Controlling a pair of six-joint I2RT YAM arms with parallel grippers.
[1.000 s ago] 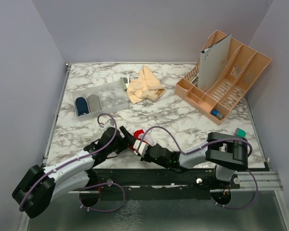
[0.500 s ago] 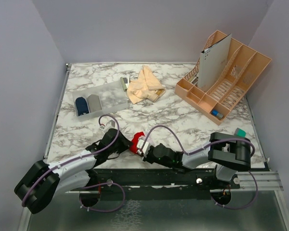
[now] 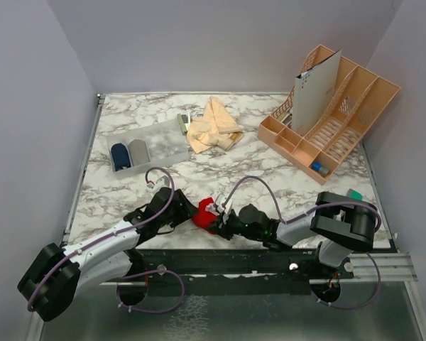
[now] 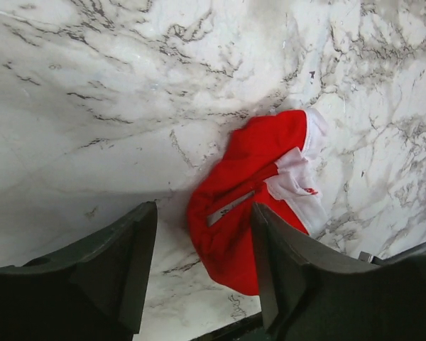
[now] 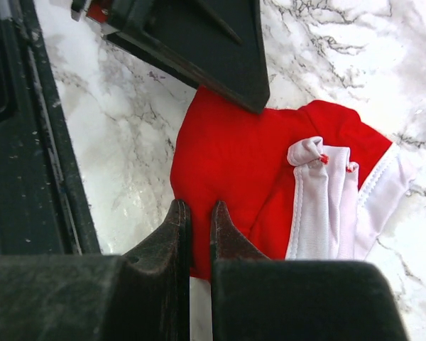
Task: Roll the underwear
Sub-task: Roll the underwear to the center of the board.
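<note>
Near edge, centre: one red underwear point(image 3: 204, 213) lies on the marble table point(image 3: 270, 177), loosely crumpled and not rolled, between the two grippers.

Right gripper point(image 3: 216, 219): jaws all but closed, pinching the cloth's near edge. In the right wrist view point(image 5: 197, 209) a sliver of red shows in the slit between them.

Left gripper point(image 3: 186, 211): jaws about half apart, holding nothing. In the left wrist view point(image 4: 204, 209) the cloth's edge lies between and beyond the fingers.

Containers, two:
- Clear tray point(image 3: 163, 138), far left. It holds two rolls side by side at its left end, one dark blue point(image 3: 120, 155) and one grey point(image 3: 138, 150). A small item at its far right end is too small to identify.
- Peach organizer point(image 3: 355, 106), far right. It holds one upright grey board point(image 3: 316, 92) and one small blue item point(image 3: 318, 168) in a near compartment.

Between them, just beside the tray's right end, is one heap of peach underwear point(image 3: 214, 126), unrolled. The number of pieces cannot be told.

View differences:
- Only the top view shows the tray, organizer and heap.
- The wrist views show the red underwear point(image 4: 248, 206) in detail, with white trim and a bunched white part.
- The right wrist view shows a left finger point(image 5: 206, 57) over the far edge of the garment point(image 5: 227, 156). Contact cannot be told.
</note>
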